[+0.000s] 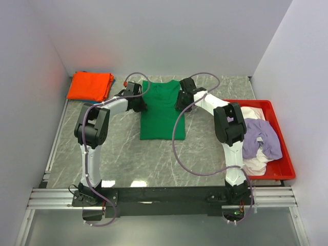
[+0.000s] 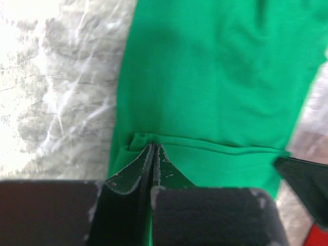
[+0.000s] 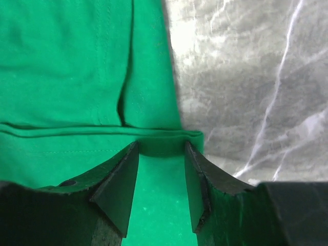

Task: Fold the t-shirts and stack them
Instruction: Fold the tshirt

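A bright green t-shirt [image 1: 162, 110] lies flat mid-table as a narrow strip, its sides folded in and its bottom edge folded over. My left gripper [image 1: 142, 106] is at its left edge. In the left wrist view the jaws [image 2: 154, 146] are shut, and a small pucker of the green t-shirt [image 2: 215, 77] is pinched at the fold's corner. My right gripper [image 1: 179, 106] is at the right edge. Its jaws [image 3: 161, 146] stand open astride the folded hem of the green t-shirt [image 3: 66, 66]. An orange t-shirt [image 1: 91, 85] lies folded at the back left.
A red tray [image 1: 281, 134] at the right holds a crumpled lilac t-shirt [image 1: 261, 137] and a white t-shirt [image 1: 252, 114]. A sliver of blue cloth [image 1: 104, 73] peeks out behind the orange one. White walls close in the marbled table [image 1: 123, 148] on three sides.
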You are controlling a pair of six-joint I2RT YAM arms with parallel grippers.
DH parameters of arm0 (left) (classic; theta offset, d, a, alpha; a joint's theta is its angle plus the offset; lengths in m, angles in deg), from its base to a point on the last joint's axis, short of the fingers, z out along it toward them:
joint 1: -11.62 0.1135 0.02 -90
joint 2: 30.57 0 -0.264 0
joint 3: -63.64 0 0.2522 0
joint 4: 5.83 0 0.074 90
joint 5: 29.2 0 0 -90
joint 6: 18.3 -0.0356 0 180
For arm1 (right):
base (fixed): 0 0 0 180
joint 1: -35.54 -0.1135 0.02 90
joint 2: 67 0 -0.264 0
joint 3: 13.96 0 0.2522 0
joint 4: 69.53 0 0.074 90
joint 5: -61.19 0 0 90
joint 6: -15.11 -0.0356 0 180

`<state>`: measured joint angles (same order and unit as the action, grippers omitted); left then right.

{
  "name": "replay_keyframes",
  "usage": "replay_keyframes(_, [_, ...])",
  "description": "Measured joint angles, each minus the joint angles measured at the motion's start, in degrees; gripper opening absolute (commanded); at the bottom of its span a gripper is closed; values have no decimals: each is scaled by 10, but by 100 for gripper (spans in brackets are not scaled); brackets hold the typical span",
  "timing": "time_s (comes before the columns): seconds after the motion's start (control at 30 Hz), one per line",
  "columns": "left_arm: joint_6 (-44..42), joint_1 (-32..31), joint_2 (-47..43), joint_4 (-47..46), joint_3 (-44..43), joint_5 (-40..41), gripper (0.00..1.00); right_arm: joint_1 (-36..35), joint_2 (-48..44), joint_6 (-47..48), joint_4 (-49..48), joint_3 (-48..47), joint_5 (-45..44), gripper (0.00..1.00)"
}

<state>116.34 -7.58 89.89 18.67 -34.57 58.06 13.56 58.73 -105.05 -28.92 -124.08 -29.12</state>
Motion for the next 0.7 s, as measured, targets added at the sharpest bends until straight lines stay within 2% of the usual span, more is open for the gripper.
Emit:
replay_keyframes(0.27, [2,5,12,-17,9,-2,8,12,4,0,-5,-2,17,48])
replay_keyframes(0.43, [0,7,-1,-12,12,-2,20,15,-2,0,1,-1,25,48])
replay_keyframes(0.6, [3,11,-60,-2,35,0,23,24,-55,-1,9,25,43,49])
replay_keyframes(0.7, [18,13,-131,-16,86,3,27,29,-122,-5,-5,74,54,49])
